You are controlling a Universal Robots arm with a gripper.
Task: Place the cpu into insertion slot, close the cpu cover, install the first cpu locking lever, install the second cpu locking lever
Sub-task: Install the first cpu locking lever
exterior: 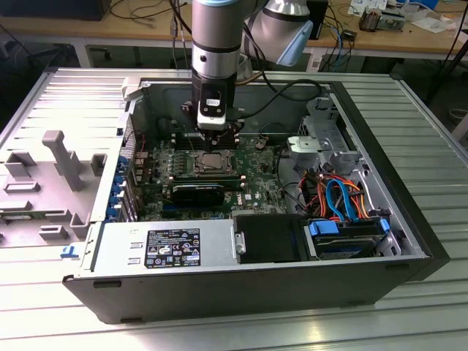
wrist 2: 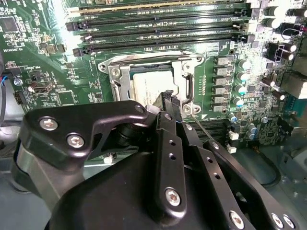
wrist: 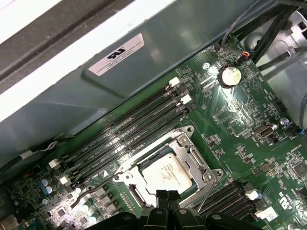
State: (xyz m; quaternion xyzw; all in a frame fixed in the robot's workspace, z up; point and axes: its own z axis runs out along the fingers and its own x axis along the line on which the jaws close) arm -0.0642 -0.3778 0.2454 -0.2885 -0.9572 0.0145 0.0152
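Jaws closed, cpu (wrist: 165, 175) just beside them

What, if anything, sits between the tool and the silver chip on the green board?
Nothing visible. In the first wrist view the tool, tips closed, is right beside the edge of the cpu cover, whose frame lies around the cpu; the chip's top shows bare through the opening.
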